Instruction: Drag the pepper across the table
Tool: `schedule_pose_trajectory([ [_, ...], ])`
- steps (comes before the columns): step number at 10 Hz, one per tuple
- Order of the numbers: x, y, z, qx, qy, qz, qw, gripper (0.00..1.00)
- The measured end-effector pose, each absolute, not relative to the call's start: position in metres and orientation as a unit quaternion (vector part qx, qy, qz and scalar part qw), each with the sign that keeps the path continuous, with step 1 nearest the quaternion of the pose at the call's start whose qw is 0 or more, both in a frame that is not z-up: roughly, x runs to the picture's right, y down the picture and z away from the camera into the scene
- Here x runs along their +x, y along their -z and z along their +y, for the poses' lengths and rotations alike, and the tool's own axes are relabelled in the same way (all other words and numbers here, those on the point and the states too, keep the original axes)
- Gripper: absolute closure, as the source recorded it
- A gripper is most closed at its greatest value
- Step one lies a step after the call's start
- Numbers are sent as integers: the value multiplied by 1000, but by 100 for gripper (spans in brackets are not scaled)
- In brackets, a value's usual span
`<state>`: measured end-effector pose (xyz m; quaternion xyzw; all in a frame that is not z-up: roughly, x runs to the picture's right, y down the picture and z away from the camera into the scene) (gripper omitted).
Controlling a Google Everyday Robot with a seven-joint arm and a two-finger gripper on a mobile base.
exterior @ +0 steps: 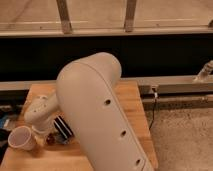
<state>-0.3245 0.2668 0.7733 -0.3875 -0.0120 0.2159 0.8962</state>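
Camera view: the arm [95,112] bends its bulky white elbow mid-frame. Its claw [46,131] hangs low over the left of the desk [131,107]; whether it is open or closed, I cannot tell. The pepper [50,141] lies just beneath, between the white cup [21,138] and the striped flat object [63,129].

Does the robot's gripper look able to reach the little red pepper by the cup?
Probably yes. The gripper is down at the table, right by the pepper, between the white cup and the striped object. Nothing seems to block it, though the arm hides part of that spot.
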Motion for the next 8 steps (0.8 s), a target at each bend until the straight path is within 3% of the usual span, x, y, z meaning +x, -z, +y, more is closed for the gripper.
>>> schedule_pose_trajectory([
  [3, -323, -776, 267, -389, -219, -15, 895, 94],
  [4, -324, -776, 267, -389, -219, -16, 895, 99],
  [8, -323, -774, 256, -383, -217, -17, 898, 100],
])
